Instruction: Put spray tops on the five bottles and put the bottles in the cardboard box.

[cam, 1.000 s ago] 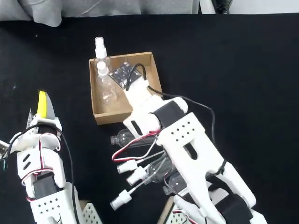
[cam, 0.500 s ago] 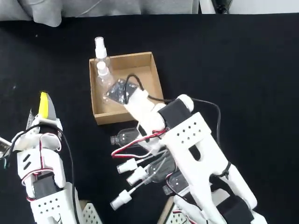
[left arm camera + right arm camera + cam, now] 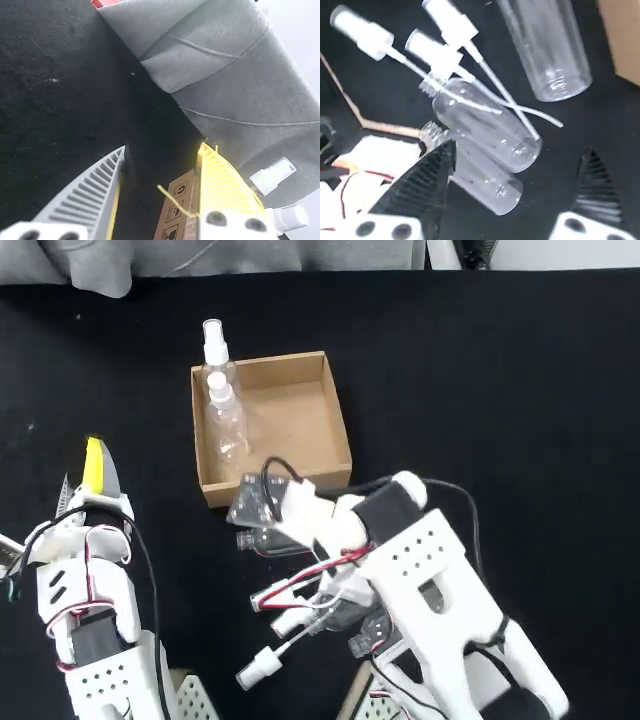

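Nearest us, our left gripper (image 3: pixel 162 147) hangs part-open and empty above the black table (image 3: pixel 520 390), while our right gripper (image 3: pixel 519 150), spread wide and holding nothing, hangs over three uncapped bottles (image 3: pixel 485 117) and three loose spray tops (image 3: pixel 427 50) lying together just before the cardboard box (image 3: pixel 337 410). Farther on, we see one capped bottle (image 3: pixel 226 420) standing inside the box along the left arm's side, and a second capped bottle (image 3: pixel 214 342) at its far corner there.
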`<move>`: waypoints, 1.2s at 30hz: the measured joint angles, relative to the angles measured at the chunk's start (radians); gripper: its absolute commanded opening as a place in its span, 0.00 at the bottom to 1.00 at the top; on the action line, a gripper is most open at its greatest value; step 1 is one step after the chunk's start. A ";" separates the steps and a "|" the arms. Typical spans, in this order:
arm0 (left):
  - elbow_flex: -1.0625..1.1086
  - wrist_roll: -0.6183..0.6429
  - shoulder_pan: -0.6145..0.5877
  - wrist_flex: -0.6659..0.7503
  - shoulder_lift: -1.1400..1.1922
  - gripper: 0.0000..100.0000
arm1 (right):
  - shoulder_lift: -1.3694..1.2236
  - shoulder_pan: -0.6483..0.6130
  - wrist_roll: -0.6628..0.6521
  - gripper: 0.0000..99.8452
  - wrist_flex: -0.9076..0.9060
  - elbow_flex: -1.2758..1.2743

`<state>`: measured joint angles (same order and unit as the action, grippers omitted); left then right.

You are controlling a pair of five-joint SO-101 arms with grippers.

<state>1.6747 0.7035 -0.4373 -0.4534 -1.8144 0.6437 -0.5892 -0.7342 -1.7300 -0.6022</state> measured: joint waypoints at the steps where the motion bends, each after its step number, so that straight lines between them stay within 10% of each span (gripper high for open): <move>1: 0.000 0.000 0.000 0.000 0.000 0.21 | 0.018 0.000 -0.021 0.33 0.000 -0.029; 36: 0.000 -0.031 0.000 0.000 0.000 0.21 | 0.066 0.000 -0.381 0.33 0.439 -0.563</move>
<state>1.6747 0.6728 -0.4373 -0.4534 -1.8144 0.7096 -0.5892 -1.1147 -1.2912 -1.1653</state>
